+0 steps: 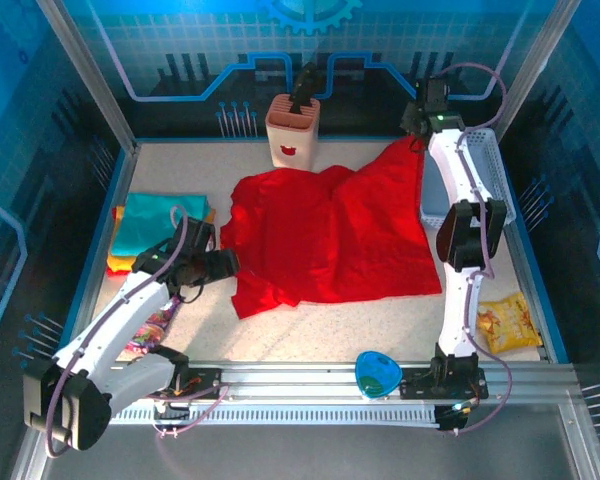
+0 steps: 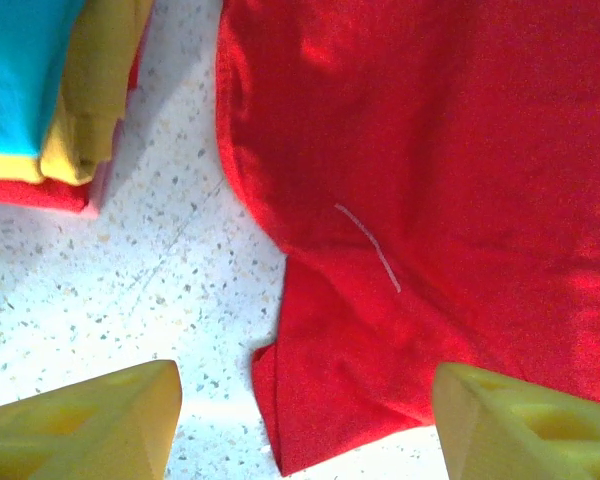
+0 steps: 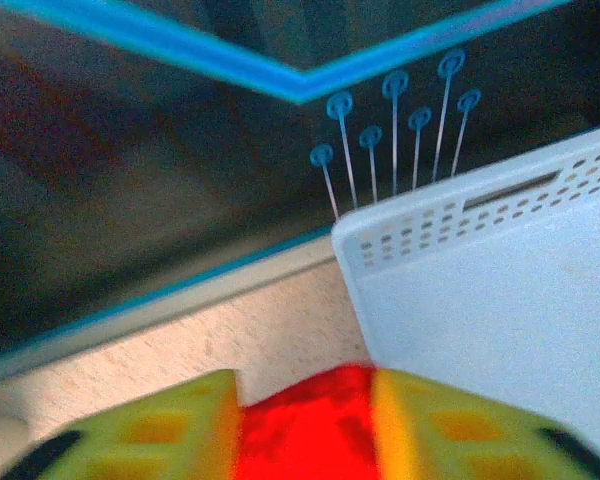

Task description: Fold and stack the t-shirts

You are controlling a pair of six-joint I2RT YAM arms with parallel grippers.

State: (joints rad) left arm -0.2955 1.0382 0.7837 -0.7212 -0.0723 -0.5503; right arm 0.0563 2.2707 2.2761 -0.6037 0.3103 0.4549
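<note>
A bright red t-shirt (image 1: 330, 235) lies spread over the middle of the table, its far right corner drawn up to my right gripper (image 1: 417, 140). In the right wrist view, red cloth (image 3: 300, 435) fills the gap between the parted yellow fingers of that gripper (image 3: 305, 385), beside the basket wall. My left gripper (image 1: 225, 262) hovers open over the shirt's left sleeve and hem (image 2: 380, 330), its fingers (image 2: 100, 425) wide apart on either side of the cloth edge. A folded stack with a teal shirt (image 1: 150, 225) on top and a yellow one (image 2: 90, 100) under it sits at the left.
A white mesh basket (image 1: 500, 165) stands at the right, next to the right arm. A pale holder (image 1: 292, 128) stands at the back centre. A blue bowl (image 1: 377, 373) and a yellow snack bag (image 1: 505, 322) lie near the front right. A colourful packet (image 1: 150, 330) lies under the left arm.
</note>
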